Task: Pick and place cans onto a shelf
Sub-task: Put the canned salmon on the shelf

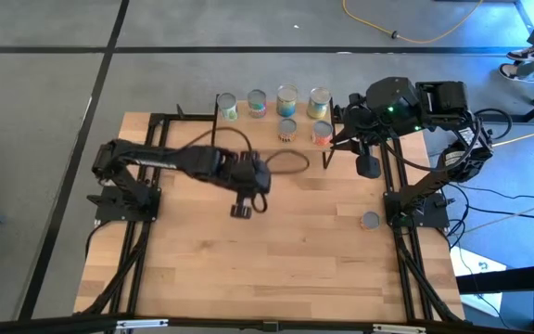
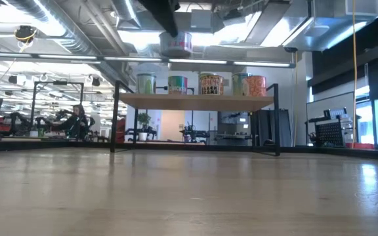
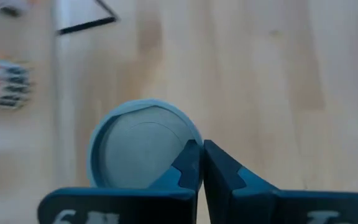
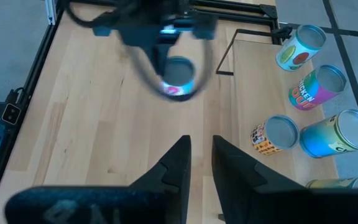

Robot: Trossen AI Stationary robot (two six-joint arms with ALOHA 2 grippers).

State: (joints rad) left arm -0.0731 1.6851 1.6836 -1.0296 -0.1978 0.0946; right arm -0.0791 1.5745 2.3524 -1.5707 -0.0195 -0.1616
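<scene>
My left gripper (image 1: pixel 241 209) is over the middle of the table, shut on a can (image 3: pixel 143 149) with a grey top and a pink-marked label (image 4: pixel 179 78). In the low view this can (image 2: pixel 176 42) hangs higher than the shelf top. The shelf (image 2: pixel 195 101), a light-wood board on thin black legs, stands at the table's far edge. Several cans (image 1: pixel 286 97) stand upright on it. Another can (image 1: pixel 370 220) stands on the table near the right arm's base. My right gripper (image 4: pixel 197 155) waits open, raised at the far right, with nothing between its fingers. My left gripper pinches the can's top rim (image 3: pixel 191 129) at one spot on its edge, one finger over the lid and the other outside the wall. The fingers come from above, slanting down. The can hangs below them, roughly upright and lifted clear of the table.
Black rails (image 1: pixel 128 250) run along the table's left and right sides. The wide wooden tabletop (image 1: pixel 276 269) lies between the shelf and the near edge. A yellow cable (image 1: pixel 415 32) lies on the floor beyond the table.
</scene>
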